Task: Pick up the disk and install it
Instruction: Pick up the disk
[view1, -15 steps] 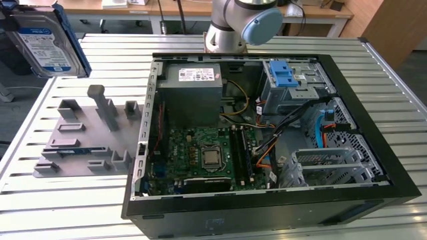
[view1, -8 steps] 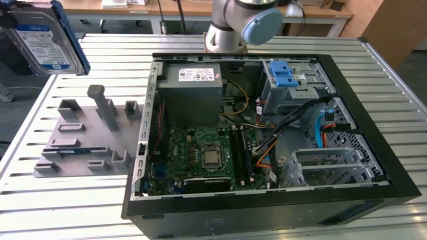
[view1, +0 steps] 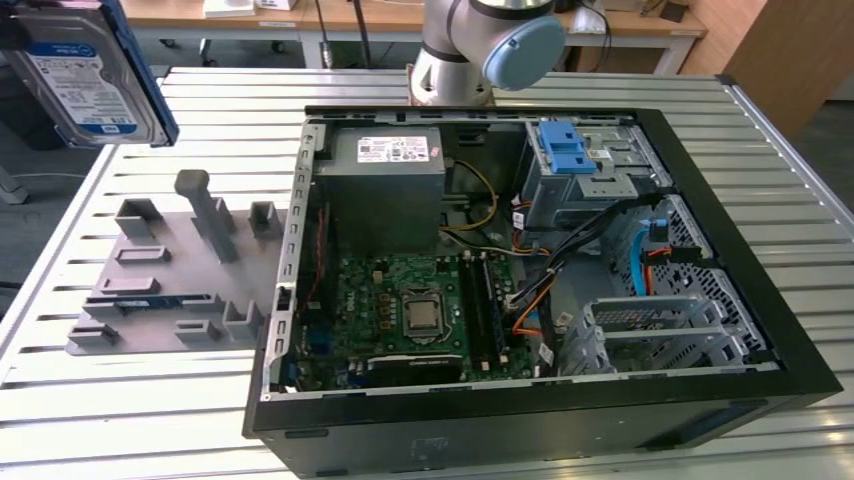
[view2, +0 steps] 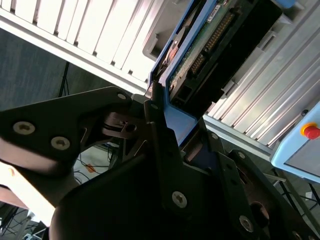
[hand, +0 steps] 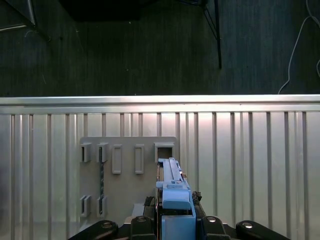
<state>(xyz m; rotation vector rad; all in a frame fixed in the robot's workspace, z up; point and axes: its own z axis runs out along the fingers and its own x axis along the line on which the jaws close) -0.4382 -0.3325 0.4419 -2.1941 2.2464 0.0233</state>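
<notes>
The disk (view1: 83, 82), a silver hard drive with a blue-and-white label in a blue plastic bracket, hangs high above the table at the exterior view's far left. It is well clear of the grey fixture plate (view1: 174, 270) below it. My gripper (view2: 175, 125) is shut on the disk (view2: 210, 40), its dark fingers (view2: 156, 120) clamping the blue bracket. In the first wrist view the disk (hand: 172, 187) shows edge-on, rising from the gripper (hand: 174, 222) above the fixture plate (hand: 127, 172).
An open computer case (view1: 747, 300) lies on the slatted metal table (view1: 134, 420). Inside are a grey power supply box (view1: 387, 170), a motherboard (view1: 400, 310) and a drive cage with a blue latch (view1: 567, 155). The arm's base (view1: 481, 50) stands behind the case.
</notes>
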